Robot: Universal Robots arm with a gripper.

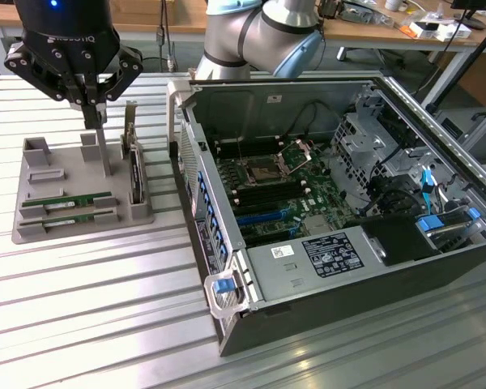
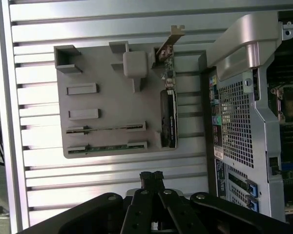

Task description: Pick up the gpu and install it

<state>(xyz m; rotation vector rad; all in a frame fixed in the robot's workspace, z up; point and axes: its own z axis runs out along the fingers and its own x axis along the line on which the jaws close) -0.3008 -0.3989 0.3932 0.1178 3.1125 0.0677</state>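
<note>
1. Two black fingers of the gripper [image 1: 95, 120] are pressed tight together, tips pointing down, with nothing caught between them.
2. It hangs in the upper left of the exterior frame, toward the near side of a grey tray [image 1: 77, 180].
3. Its tips only line up in that view with a grey post [image 1: 104, 158] that stands on the tray. They are well clear of it.
4. A memory module [image 1: 73, 200], a thin green stick, lies in a long slot toward the tray's near side. It is lower in the frame than the fingertips and clear of them.
5. A second stick [image 1: 74, 215], its twin, lies parallel just beside it in the next slot, closer to the bottom of the frame.
6. The gpu [image 1: 134, 174] stands on edge along the tray's right side in the exterior view, just right of the post. Its metal bracket rises at the far end.
7. The open case [image 1: 324, 324] takes up the centre and right of the frame, with its board and slots exposed. It is just right of the tray, and both rest on the ribbed table [image 1: 105, 324].
8. Seen from the wrist, the closed tips show against bare table slats, with the tray's two long slots beyond them.
</note>
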